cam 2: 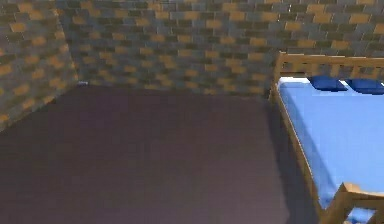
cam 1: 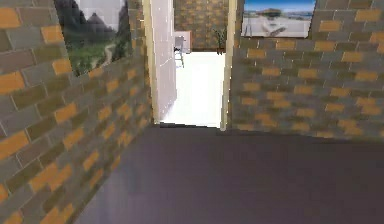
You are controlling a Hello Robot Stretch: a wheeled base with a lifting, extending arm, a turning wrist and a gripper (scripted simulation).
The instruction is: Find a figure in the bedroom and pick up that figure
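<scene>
Presently the robot faces a doorway (cam 1: 200, 70). The bed (cam 2: 330, 130) stands head against the brick wall (cam 2: 180, 45), pillows (cam 2: 327, 83) at that end for sleeping. Where the figure is cannot be told, nor the fingers' state.

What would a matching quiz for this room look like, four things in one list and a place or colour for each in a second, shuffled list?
Things:
1. bed
2. pillows
3. mountain picture
4. doorway

Places or colours:
A. forward view's upper left, on brick
B. dark blue, a pair
C. forward view's middle, bright beyond
D. pale wood frame, light blue top

Pairs: 1-D, 2-B, 3-A, 4-C
</scene>
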